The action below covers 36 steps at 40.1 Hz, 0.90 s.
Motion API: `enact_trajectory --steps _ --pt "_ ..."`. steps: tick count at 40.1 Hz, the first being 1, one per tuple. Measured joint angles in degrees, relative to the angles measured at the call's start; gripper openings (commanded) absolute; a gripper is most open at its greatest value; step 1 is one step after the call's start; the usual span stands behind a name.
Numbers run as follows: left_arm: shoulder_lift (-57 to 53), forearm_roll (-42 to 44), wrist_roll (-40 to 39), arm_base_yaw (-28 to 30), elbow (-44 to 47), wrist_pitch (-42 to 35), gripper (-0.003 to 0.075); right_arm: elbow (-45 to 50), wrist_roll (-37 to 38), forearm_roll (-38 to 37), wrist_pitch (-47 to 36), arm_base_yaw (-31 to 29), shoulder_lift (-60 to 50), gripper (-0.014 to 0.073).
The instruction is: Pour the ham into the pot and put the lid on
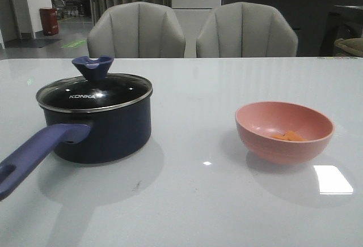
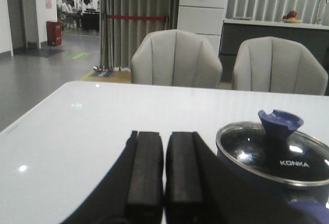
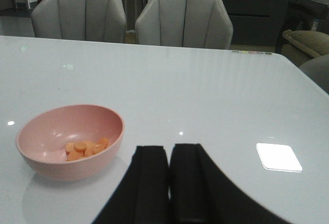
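Note:
The dark pot [image 1: 108, 128] stands on the table at the left, its blue-purple handle [image 1: 34, 150] pointing toward the front left. The glass lid [image 1: 96, 91] with its blue knob [image 1: 92, 67] sits on the pot. The lid also shows in the left wrist view [image 2: 277, 154]. The ham [image 1: 289, 136] lies as several orange slices inside a pink bowl [image 1: 283, 131] at the right; the slices also show in the right wrist view [image 3: 85, 148]. My left gripper [image 2: 164, 136] is slightly open and empty, beside the pot. My right gripper [image 3: 168, 149] is slightly open and empty, beside the bowl [image 3: 69, 142]. Neither gripper shows in the front view.
Two grey chairs [image 1: 136, 32] [image 1: 247, 32] stand behind the table's far edge. A bright light reflection [image 1: 333, 179] lies on the glossy white table [image 1: 198, 201] near the bowl.

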Motion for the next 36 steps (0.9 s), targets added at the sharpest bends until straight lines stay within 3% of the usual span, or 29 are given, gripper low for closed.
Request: enact_trajectory --steps 6,11,18,27,36 --pt "0.0 0.0 0.0 0.0 -0.1 -8.6 0.0121 0.0 0.0 0.0 0.0 0.0 0.0 0.0161" --pt "0.0 0.0 0.0 0.0 -2.5 -8.8 0.0121 0.0 0.0 0.0 0.0 0.0 0.0 0.0161" --pt "4.7 0.0 0.0 0.0 -11.5 -2.1 0.0121 0.0 0.0 0.0 0.0 0.0 0.0 0.0161" --pt "15.4 -0.1 0.0 0.0 -20.0 13.7 0.0120 0.0 0.0 0.0 0.0 0.0 0.0 0.0161" --pt "18.9 -0.2 0.0 0.0 -19.9 15.9 0.0120 0.0 0.0 0.0 0.0 0.0 0.0 0.0161"
